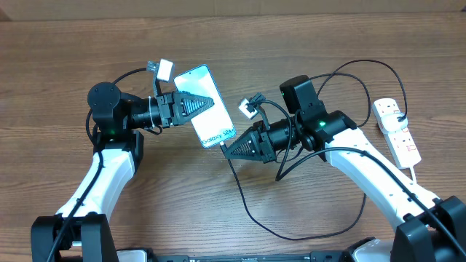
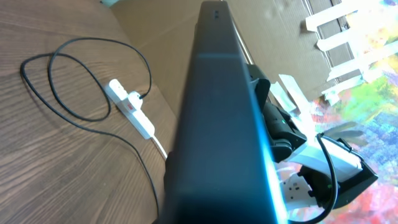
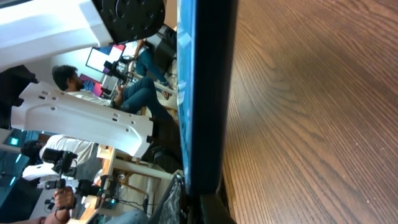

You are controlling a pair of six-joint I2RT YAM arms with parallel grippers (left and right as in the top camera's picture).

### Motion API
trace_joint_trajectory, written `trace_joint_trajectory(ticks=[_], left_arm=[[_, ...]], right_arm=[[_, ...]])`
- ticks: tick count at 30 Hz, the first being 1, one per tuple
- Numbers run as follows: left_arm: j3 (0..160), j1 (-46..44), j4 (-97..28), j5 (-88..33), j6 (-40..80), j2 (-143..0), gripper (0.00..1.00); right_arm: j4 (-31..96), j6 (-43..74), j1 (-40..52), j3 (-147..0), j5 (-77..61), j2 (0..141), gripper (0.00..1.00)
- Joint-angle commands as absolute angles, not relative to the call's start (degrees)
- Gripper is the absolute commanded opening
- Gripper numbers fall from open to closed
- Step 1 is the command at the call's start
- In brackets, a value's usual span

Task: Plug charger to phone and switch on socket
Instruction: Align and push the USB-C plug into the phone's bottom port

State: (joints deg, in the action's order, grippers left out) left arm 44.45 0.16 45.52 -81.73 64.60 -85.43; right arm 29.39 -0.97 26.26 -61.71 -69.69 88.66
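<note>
Entry: the slim rectangular smartphone with black frame and light blue-teal screen [image 1: 211,122] sits left of centre over the brown wood-grain worktop [image 1: 73,44], clamped by the left jaws, which are fully closed on it. As far as we can tell it is tilted and clear of the surface. The right jaws are closed too, just beside the phone's lower end. The long thin black charger cable [image 1: 364,62] runs into their tip, so we judge the plug is pinched there, though the plug itself is hidden. The white elongated power strip with red switches [image 1: 397,131] lies well apart at the right edge. Handling: the phone is stiff, its glass slick and breakable, so we would keep hold on the frame edges, never the screen. The charger cable is light and limp and cannot be pushed from behind, so it should be gripped on the rigid plug body. The power strip looks light and may skid when a switch is pressed.
</note>
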Motion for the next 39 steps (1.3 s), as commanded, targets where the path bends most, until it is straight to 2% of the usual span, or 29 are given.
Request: trace_joint_trajectory(ticks=[1,10,17,18,23,30,34,39], left_arm=[[45.9,-0.6,46.0,-83.7,64.2,-85.5,0.04],[45.9,-2.8,45.9,-86.1,61.7,-85.5,0.04],[45.8,-2.8,45.8,-90.5,60.8,-85.5,0.04],[45.8,-2.8,45.4,-90.5,60.3,-85.5,0.04],[45.8,-2.8,44.9,-90.5,58.1,-85.6,0.04],[45.8,-2.5,44.6,-88.1,54.1,-86.1,0.04],[45.8,-2.5,40.0,-81.7,53.7,-87.4,0.04],[45.8,-2.5,30.7,-75.5,52.0,-89.8,0.04]], right_arm=[[25.9,2.2,26.0,-62.2,-70.9,88.9,0.04],[23.6,3.2,26.0,-62.2,-70.4,88.9,0.04],[23.9,3.0,26.0,-62.2,-61.2,88.9,0.04],[23.9,3.0,26.0,-62.2,-60.6,88.9,0.10],[25.5,3.0,26.0,-62.2,-60.6,88.9,0.20],[29.1,3.0,26.0,-62.3,-60.7,88.7,0.48],[29.8,3.0,26.0,-62.3,-60.4,87.6,0.63],[32.4,2.5,25.6,-62.3,-54.2,84.4,0.70]])
